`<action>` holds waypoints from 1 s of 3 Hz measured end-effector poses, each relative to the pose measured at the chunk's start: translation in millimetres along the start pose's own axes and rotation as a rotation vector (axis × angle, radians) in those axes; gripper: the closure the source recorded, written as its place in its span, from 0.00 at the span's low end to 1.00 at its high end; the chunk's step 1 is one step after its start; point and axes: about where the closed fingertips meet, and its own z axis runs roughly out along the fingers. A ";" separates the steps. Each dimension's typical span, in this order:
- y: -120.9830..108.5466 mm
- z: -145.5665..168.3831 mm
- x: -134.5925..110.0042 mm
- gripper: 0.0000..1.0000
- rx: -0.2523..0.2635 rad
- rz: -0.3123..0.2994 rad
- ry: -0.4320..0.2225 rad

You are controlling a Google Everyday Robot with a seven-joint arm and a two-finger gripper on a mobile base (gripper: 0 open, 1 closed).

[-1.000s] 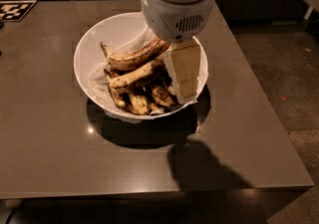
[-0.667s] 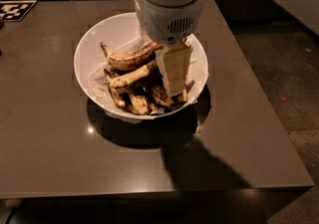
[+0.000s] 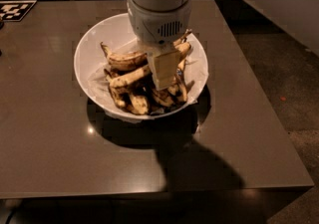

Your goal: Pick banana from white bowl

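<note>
The white bowl (image 3: 94,44) stands on the brown table, lined with crumpled white paper and holding several overripe bananas. The banana (image 3: 130,78) lies across the middle of the pile, pale yellow with brown-black mottling. Its right part passes behind the gripper and reappears near the bowl's right rim. My gripper (image 3: 163,79) hangs straight down from the white wrist over the bowl's middle. Its tip is right at the banana, and I cannot tell whether it touches. A more curved banana (image 3: 127,59) lies just behind, and short blackened ones (image 3: 139,102) lie at the front.
The brown table (image 3: 55,133) extends left and toward me from the bowl. Its right edge (image 3: 259,98) drops to a dark speckled floor. A black-and-white marker tag (image 3: 15,10) lies at the table's far left corner.
My gripper has moved left over the bowl, from its right side to above the middle of the banana pile. The bananas and bowl have not moved.
</note>
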 end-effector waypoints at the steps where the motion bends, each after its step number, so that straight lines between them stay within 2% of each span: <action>1: -1.5 6.7 -2.3 0.41 -0.018 -0.001 -0.003; 3: 2.7 27.5 -3.9 0.42 -0.068 -0.001 -0.002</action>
